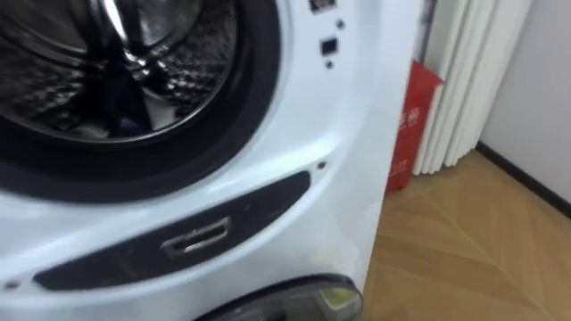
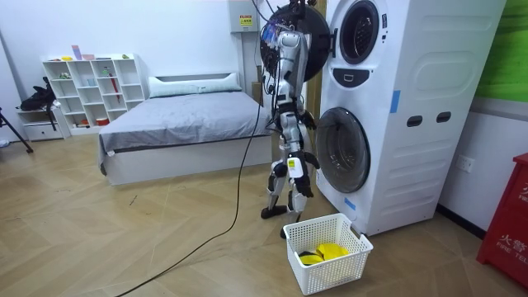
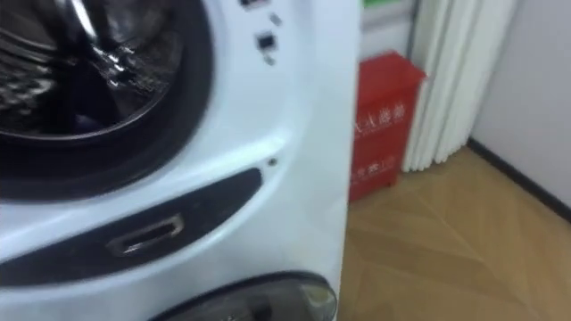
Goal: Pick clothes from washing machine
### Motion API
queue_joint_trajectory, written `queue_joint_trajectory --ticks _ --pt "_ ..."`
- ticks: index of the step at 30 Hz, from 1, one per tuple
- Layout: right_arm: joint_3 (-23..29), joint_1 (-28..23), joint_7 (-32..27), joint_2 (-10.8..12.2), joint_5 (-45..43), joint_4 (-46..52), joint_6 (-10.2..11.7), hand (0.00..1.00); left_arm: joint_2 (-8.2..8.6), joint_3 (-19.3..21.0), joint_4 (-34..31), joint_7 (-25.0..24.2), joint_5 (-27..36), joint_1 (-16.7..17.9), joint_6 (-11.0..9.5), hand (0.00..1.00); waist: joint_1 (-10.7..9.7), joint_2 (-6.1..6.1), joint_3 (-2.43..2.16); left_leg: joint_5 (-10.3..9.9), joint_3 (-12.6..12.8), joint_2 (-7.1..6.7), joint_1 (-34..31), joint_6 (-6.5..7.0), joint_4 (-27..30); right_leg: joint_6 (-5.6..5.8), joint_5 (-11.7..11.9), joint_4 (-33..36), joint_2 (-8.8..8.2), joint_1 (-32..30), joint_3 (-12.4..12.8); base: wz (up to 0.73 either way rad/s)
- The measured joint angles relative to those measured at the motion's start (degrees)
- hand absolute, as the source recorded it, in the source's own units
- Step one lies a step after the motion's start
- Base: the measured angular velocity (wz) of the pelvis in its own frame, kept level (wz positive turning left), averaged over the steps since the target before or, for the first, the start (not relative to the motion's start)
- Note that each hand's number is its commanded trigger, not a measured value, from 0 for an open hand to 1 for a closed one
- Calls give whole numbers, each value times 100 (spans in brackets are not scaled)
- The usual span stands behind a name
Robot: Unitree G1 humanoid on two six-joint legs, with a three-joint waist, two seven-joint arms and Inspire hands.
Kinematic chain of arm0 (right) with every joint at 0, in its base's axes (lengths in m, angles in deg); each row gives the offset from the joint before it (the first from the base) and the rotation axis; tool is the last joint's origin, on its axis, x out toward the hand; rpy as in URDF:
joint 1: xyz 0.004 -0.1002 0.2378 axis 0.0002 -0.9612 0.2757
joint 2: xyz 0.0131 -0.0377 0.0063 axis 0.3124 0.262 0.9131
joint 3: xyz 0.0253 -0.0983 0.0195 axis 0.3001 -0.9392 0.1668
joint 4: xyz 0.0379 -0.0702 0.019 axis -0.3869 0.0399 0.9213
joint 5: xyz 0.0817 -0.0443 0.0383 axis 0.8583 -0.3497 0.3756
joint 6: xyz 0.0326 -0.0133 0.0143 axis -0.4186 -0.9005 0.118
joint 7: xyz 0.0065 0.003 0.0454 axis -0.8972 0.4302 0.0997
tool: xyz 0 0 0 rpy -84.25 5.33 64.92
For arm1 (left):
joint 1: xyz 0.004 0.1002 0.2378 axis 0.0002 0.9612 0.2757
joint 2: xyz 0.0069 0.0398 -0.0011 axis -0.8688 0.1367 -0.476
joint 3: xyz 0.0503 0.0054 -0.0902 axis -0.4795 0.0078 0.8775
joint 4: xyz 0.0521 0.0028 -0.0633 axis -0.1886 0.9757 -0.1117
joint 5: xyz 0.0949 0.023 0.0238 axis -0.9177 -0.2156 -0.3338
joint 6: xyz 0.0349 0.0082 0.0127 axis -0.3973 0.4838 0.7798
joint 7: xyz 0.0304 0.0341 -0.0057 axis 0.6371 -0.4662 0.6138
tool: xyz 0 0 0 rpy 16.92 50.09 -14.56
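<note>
**Eye views.** The upper washing machine (image 1: 303, 134) has its drum (image 1: 152, 62) open at 10 o'clock. A dark shape (image 1: 120, 118) low in the drum may be a garment, but blur prevents certainty. A red box (image 1: 416, 111) stands at 3 o'clock of the machine.

**Room view.** The robot stands facing the stacked machines. Its head is at 12 o'clock of its body, beside the open upper door (image 2: 318, 45). The finger state of either hand cannot be told. Yellow clothes (image 2: 322, 251) lie in a white basket (image 2: 351, 262) at 5 o'clock of its feet.

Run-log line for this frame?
robot: standing at washing machine | upper door: open | drum: ahead | basket: yellow item inside
</note>
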Motion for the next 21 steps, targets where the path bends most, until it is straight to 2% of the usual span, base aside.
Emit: queue_joint_trajectory --ticks 2,5,7,8,10,12,13,17,21 --pt "-7 6 50 52 -7 -1 -97 0 6 56 -32 0 -3 73 0 0 110 -70 8 -11 -39 17 91 -15 -15 -5 3 -72 4 124 -54 17" --pt "-103 45 152 112 -150 -120 -203 0 40 270 -17 2 -57 149 5 0 253 -157 -16 -16 -209 43 117 -24 -5 -13 5 -143 -13 277 -232 28" --pt "-367 57 210 119 -604 -173 -247 0 74 378 -2 -1 -51 163 67 0 406 -202 -9 -15 -330 45 113 -26 25 -21 -5 -197 -39 345 -341 30" --pt "-477 69 220 120 -748 -175 -263 0 76 383 -5 -2 -51 167 86 0 454 -218 -1 -15 -341 46 111 -26 28 -22 -6 -201 -39 347 -342 16" --pt "-784 102 320 150 -1136 -232 -337 0 126 438 4 -1 -46 177 174 0 582 -261 57 -15 -451 47 152 -26 31 -24 -5 -337 -70 503 -503 28" --pt "-986 135 421 192 -1345 -253 -402 0 148 437 19 -5 -37 218 191 0 631 -320 77 -15 -571 41 187 -26 28 -17 -10 -432 -85 587 -599 34" --pt "-1150 167 445 221 -1469 -249 -414 0 148 447 17 -7 -39 230 201 0 743 -313 60 -15 -578 43 189 -26 27 -17 -10 -487 -85 618 -621 16" --pt "-1376 260 514 305 -1754 -252 -415 0 156 643 16 -7 -64 293 199 0 889 -399 65 -15 -751 44 190 -26 27 -22 -5 -589 -100 753 -793 22" --pt "-1800 364 552 304 -1933 -247 -415 0 170 653 27 32 7 420 210 0 1075 -460 59 -15 -815 51 179 -26 28 -20 -7 -630 -87 796 -809 5"
